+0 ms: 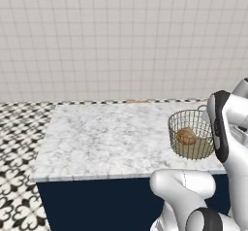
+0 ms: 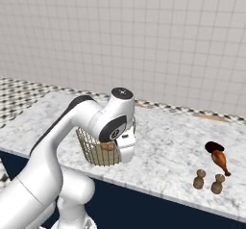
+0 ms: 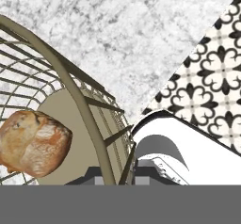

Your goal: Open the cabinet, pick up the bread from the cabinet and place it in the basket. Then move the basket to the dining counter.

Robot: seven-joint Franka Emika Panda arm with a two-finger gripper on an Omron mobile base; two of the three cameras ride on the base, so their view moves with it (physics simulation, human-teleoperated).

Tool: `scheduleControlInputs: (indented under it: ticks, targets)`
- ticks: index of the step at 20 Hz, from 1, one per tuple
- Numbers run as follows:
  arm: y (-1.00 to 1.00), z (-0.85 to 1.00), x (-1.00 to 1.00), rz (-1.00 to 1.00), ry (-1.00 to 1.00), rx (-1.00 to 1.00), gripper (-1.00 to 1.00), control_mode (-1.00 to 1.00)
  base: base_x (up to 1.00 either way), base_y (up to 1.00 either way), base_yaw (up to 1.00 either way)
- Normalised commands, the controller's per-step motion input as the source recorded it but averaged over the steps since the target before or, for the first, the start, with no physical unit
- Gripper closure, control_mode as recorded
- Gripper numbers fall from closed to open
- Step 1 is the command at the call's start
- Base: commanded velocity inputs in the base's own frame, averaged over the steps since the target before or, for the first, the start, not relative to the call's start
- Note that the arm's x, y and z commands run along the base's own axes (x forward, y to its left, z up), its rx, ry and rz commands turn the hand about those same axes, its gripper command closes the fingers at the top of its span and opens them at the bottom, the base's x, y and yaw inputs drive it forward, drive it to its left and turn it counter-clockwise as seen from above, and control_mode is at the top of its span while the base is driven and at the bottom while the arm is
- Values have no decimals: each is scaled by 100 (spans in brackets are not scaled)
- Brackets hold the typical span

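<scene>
The gripper (image 3: 115, 173) is clamped on the rim wire of the basket (image 3: 70, 84), one dark finger on each side of the curved wall in the hand view, jaws nearly together with the thin wire between them. There is one basket, one bread (image 3: 34, 143), one chicken drumstick (image 2: 219, 158) and two small brown shakers (image 2: 200, 179), all on one marble dining counter (image 1: 106, 138).

The basket (image 1: 191, 135) is a round tan-gold wire bowl with a pale flat bottom, standing upright near the front edge of the counter. The bread (image 1: 185, 137) is a rounded golden-brown lump with a paler crusty top, lying on the basket floor, much smaller than the basket itself. The drumstick and the two shakers sit well apart from the basket (image 2: 100, 153), towards the counter's right end in the right base view; the shakers stand side by side just in front of the drumstick.

The white arm rises from below the counter's front edge, bends at the elbow and comes over the basket's near side, wrist turned down onto the rim
</scene>
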Motion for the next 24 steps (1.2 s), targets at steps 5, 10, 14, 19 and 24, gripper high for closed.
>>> scheduleControlInputs:
  ticks: [5, 10, 14, 19, 24]
  targets:
    - [0, 0, 0, 0, 0, 0, 100, 100, 21, 0, -1]
    - [0, 0, 15, 0, 0, 0, 100, -100, 0, 0, 0]
    - [-3, -19, 100, -14, 0, 0, 100, -100, 0, 0, 0]
    - [-9, -30, 100, -17, 0, 0, 100, -100, 0, 0, 0]
    - [-31, -35, 100, -8, 0, 2, 100, -100, 0, 0, 0]
